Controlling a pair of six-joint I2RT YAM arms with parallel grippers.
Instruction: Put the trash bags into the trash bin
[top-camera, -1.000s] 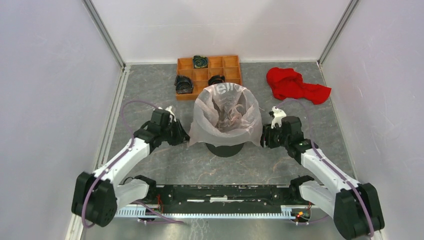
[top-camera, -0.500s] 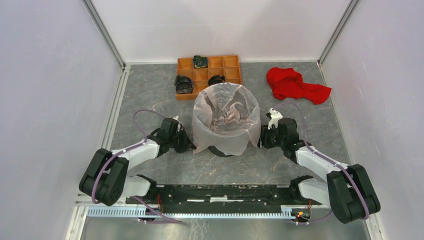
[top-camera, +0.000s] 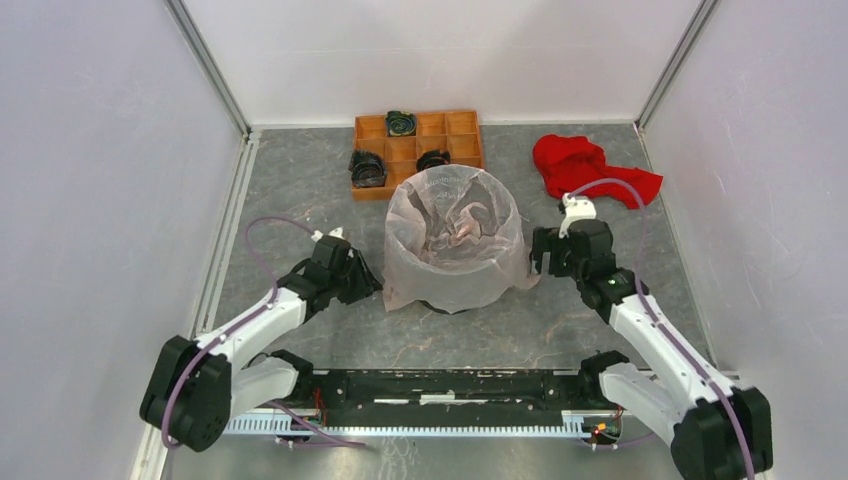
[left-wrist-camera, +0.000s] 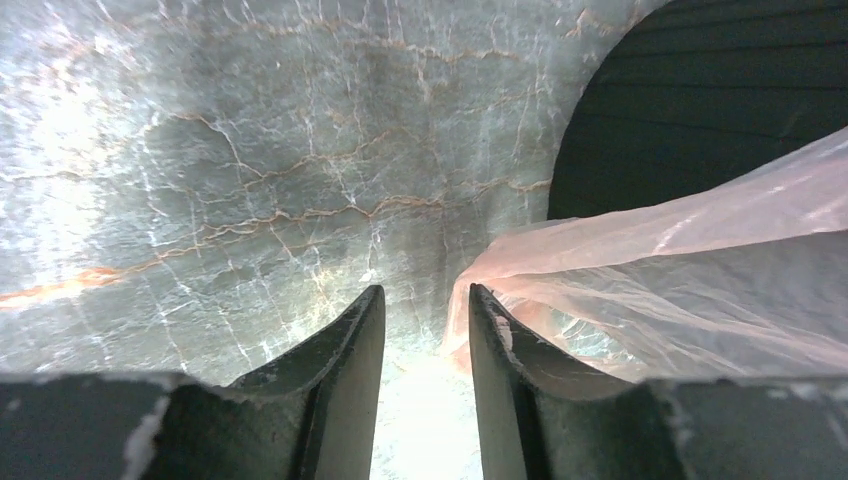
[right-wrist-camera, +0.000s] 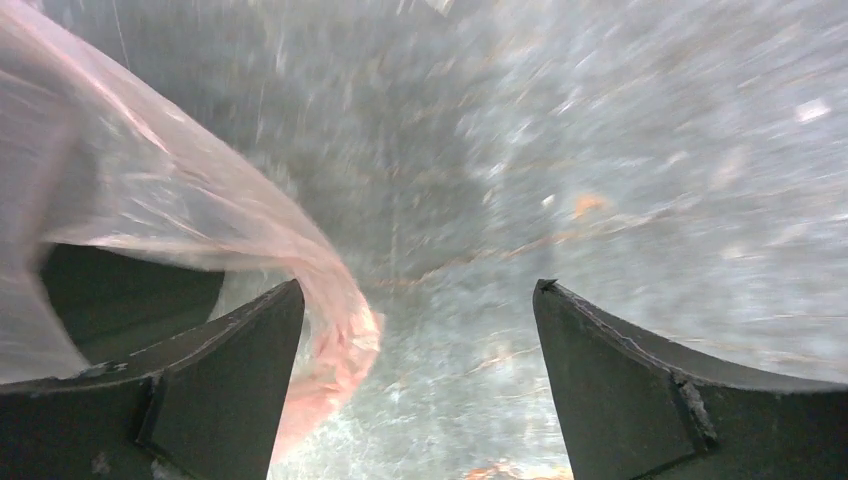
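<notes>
Right tool (right-wrist-camera: 418, 288) backed off; trash bag (top-camera: 455, 270) lines trash bin (left-wrist-camera: 700, 110).

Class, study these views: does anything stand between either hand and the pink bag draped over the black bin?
Nothing visible does. The hem of the bag lies right by the left hand and between the open jaws of the right hand.

The bag (top-camera: 452, 240) hides most of the bin (left-wrist-camera: 700, 100), which the left wrist view crops. The right wrist view is blurred. The dark things (top-camera: 401, 123) in the tray (top-camera: 463, 126) are too small to identify.
</notes>
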